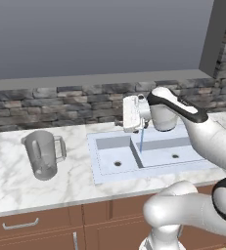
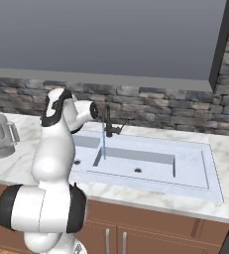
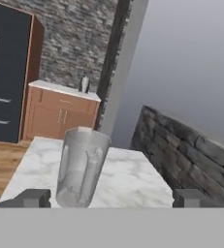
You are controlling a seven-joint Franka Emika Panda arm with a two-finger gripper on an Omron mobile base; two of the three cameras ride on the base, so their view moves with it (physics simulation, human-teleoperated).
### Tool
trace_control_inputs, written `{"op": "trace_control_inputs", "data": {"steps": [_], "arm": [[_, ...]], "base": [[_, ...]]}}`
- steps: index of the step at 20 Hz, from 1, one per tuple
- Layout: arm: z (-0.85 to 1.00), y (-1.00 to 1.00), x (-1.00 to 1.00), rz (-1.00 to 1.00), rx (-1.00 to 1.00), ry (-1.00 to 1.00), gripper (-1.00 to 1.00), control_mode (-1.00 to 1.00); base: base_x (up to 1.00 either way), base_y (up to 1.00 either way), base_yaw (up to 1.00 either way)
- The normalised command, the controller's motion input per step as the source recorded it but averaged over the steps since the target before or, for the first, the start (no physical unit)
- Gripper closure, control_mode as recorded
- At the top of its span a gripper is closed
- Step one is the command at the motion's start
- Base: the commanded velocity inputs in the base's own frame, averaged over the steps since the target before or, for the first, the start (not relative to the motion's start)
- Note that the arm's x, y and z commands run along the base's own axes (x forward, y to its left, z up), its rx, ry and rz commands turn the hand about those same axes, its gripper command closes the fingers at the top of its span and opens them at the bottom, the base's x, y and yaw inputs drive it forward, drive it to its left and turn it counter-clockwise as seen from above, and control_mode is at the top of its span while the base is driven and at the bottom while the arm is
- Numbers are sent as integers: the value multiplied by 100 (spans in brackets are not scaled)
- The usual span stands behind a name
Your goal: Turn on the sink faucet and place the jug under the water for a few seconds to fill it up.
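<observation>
The translucent grey jug [image 1: 41, 154] stands upright on the marble counter left of the sink [image 1: 107, 168], handle to the right; it also appears at the jug [image 2: 0, 134] and jug [image 3: 82, 167]. The dark gooseneck faucet [image 2: 108, 124] runs, and a thin blue stream of water [image 2: 104, 142] falls into the sink [image 2: 195, 173] by the divider. My gripper [image 1: 127, 116] hovers at the sink's back edge, above the left basin, pointing left at the jug and well short of it. In the hand view my gripper [image 3: 111, 198] is open, with the jug left of centre beyond its fingertips [image 3: 33, 197].
A stone backsplash [image 1: 60, 105] runs behind the counter. My own arm [image 2: 54, 149] stands in front of the sink's left part. Far beyond the jug are a wooden cabinet [image 3: 60, 114] and a dark fridge [image 3: 7, 72].
</observation>
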Motion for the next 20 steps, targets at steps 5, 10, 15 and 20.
{"op": "trace_control_inputs", "data": {"steps": [5,10,15,20], "arm": [[-18,78,-24,16,-7,0,-100,-100],[-25,84,-22,14,-3,0,-100,-100],[-34,68,-18,15,0,0,-100,-100],[-42,40,-24,19,0,0,-100,-100]], "base": [[0,0,0],[0,0,0],[0,0,0],[0,0,0]]}}
